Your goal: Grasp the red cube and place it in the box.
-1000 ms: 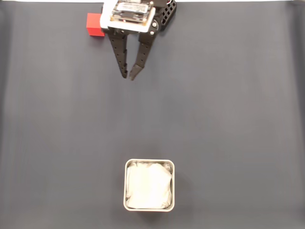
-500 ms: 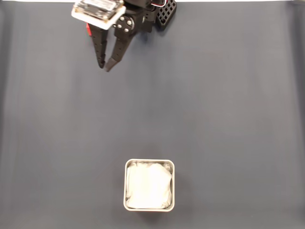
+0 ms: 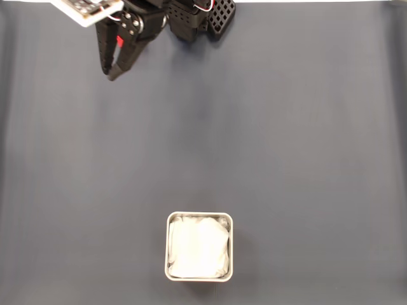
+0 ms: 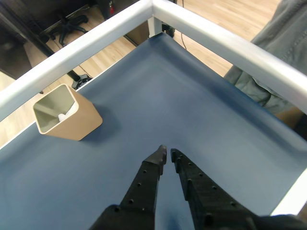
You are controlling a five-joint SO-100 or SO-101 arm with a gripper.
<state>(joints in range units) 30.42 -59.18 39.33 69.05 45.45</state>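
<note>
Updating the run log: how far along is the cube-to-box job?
Done: nothing. The white-lined, grey-rimmed square box holds only its lining. In hand: nothing; the black two-finger gripper is shut and empty in the wrist view. Left: grasp the small red cube, a sliver beneath the arm, and carry it over.

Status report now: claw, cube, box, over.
Claw nearly shut, empty, top left in fixed view. Cube mostly hidden behind it. Box far off, path clear.
</note>
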